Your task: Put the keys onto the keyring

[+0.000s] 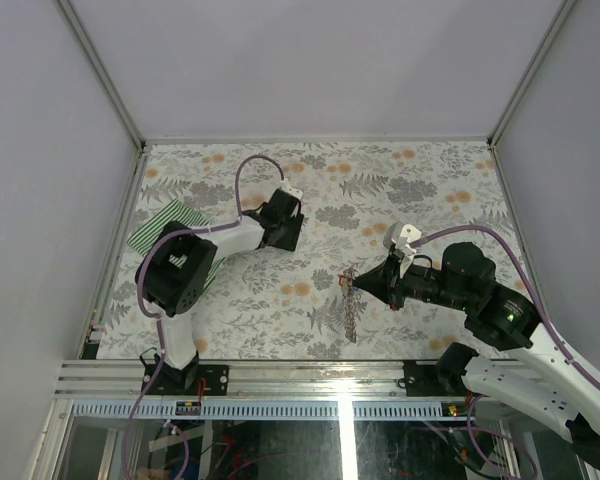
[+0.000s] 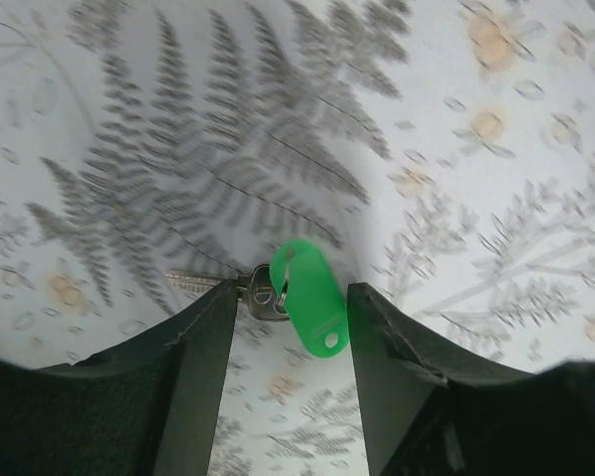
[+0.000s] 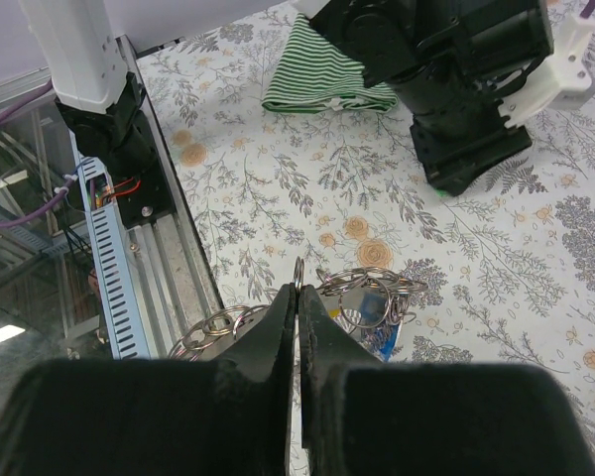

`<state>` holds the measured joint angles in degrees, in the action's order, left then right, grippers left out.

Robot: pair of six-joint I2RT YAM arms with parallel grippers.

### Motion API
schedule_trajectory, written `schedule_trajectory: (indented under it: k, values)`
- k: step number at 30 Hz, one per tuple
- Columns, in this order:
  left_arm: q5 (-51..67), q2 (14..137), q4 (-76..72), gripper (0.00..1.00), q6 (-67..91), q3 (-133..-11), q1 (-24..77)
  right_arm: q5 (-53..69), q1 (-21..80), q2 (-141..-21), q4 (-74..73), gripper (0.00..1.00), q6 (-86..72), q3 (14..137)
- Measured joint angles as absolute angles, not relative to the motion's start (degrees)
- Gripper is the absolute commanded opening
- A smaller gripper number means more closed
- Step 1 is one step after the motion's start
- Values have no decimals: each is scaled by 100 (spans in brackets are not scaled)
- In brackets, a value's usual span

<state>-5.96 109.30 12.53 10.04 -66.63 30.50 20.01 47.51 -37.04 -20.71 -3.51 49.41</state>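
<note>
Left gripper (image 2: 293,289): faces down at the table (image 1: 420,190), left of centre; its 2 fingers (image 2: 193,377) stand apart.
Green key (image 2: 312,307): lies flat on the floral surface with its plastic head in the gap between the left fingers and its metal blade pointing away past one fingertip. The head sits close to one finger; I cannot tell whether it touches.
Right gripper (image 3: 299,297): high over the table, right of centre, with the fingers pressed together on a thin ring of the keyring (image 1: 351,315).
Keyring: the pinched ring stands upright between the fingertips. The rest of the chain hangs as a strand from the fingertips.
Blue key head (image 3: 382,332): sits among the chain's loops just beside the right fingertips.
Striped cloth (image 1: 158,225): lies by the left edge, partly under the left arm.
Edges: white panels (image 1: 40,150) wall in the left, far and right sides; the metal rail closes the near side, with both arm bases on it.
Open room: bare floral surface lies between the 2 grippers, which are well apart, and across the far half of the table.
</note>
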Motion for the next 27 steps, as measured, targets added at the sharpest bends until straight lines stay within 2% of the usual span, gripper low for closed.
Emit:
schedule_trajectory:
  k: [7, 16, 18, 23, 27]
  values:
    - [-600, 10405, 1190, 50, 1074, -5999, 3782, 2001, 4751, -3712, -2056, 0, -357, 4941]
    - [-493, 9751, 1470, 59, 1302, -5769, 4007, 1999, 4751, -3712, -2023, 0, -414, 4941]
    - [-499, 9579, 1492, 58, 1341, -5872, 4007, 1999, 4751, -3712, -2025, 0, -434, 4941]
    - [-521, 9358, 1448, 49, 1448, -6073, 4007, 1999, 4751, -3701, -2025, 0, -480, 4941]
    - [-502, 9566, 1481, 48, 1494, -6075, 4010, 1999, 4751, -3673, -2025, 0, -502, 4941]
